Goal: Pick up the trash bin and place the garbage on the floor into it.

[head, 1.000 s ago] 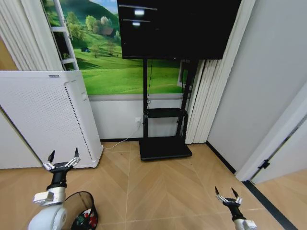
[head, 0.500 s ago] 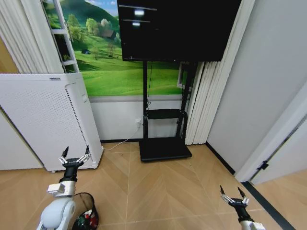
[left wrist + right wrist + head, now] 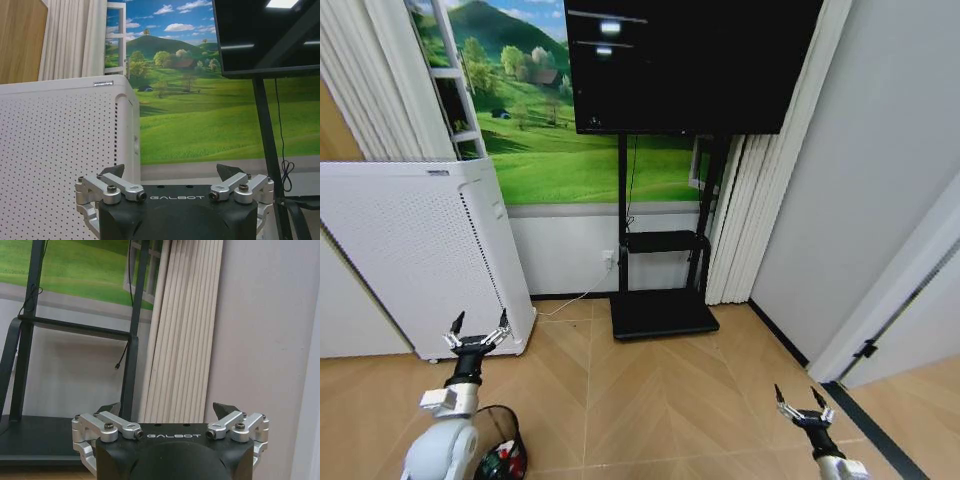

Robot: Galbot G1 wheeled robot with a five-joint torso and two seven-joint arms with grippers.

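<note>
The black wire-mesh trash bin (image 3: 500,450) stands on the floor (image 3: 660,400) at the lower left, with red-and-white garbage (image 3: 498,462) inside it. My left gripper (image 3: 478,331) is open and empty, raised above and just behind the bin, pointing at the white air purifier. In the left wrist view the left gripper (image 3: 170,172) faces the purifier and the landscape mural. My right gripper (image 3: 798,398) is open and empty at the lower right, above bare parquet. From the right wrist, the right gripper (image 3: 167,410) looks at the TV stand and a pleated curtain.
A tall white perforated air purifier (image 3: 410,250) stands at the left against the wall. A black TV (image 3: 690,60) on a black stand (image 3: 660,310) occupies the middle back. A dark strip (image 3: 890,435) borders the floor at the right by a door frame.
The left gripper has shifted right over the bin. The right gripper rose a little. The whole view has tilted a bit.
</note>
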